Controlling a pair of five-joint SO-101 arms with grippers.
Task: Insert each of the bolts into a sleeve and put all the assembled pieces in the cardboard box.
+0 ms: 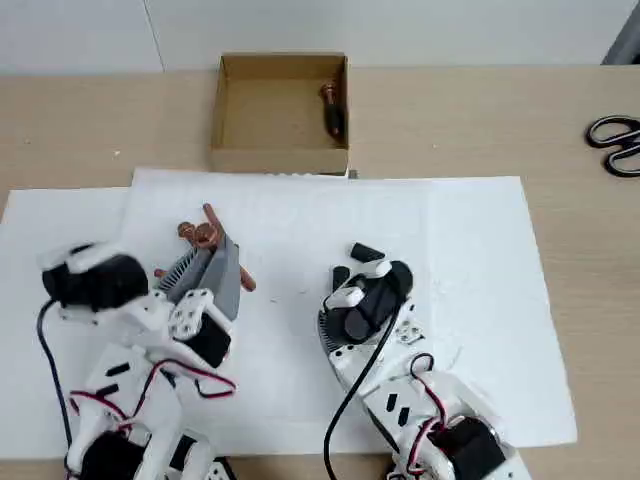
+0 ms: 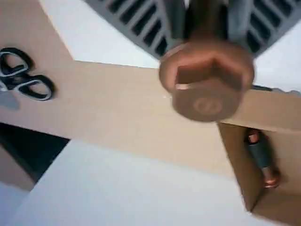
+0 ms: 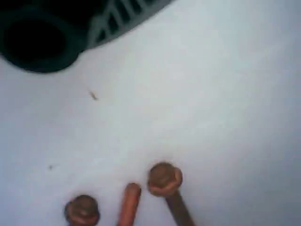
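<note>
While the left gripper (image 1: 212,243) has its fingers (image 2: 141,19) closed on a bolt (image 2: 207,80) by the shank, the hex head sticks out past the fingertips and points toward the far edge of the bench (image 1: 470,120). From above, that bolt sits over the left half of the white paper (image 1: 470,330), between the bench's near edge and the box (image 1: 280,160). Loose bolts (image 1: 187,231) lie on the paper just beside the held one, their copper heads and shanks close together by the fingertips.

Near the middle of the paper, the right gripper (image 1: 340,285) has its fingers closed on a black sleeve (image 3: 37,42), whose open bore faces its wrist camera. A spare sleeve (image 1: 367,252) lies flat on the paper just beyond that gripper, on the side toward the far edge.

Against the middle of the far edge, the box stands open, touching the paper's far border. One assembled piece (image 1: 333,112), a bolt in a black sleeve, lies inside along the box's right wall.

Scissors (image 1: 615,145) rest on bare wood at the right edge, well apart from the paper.
</note>
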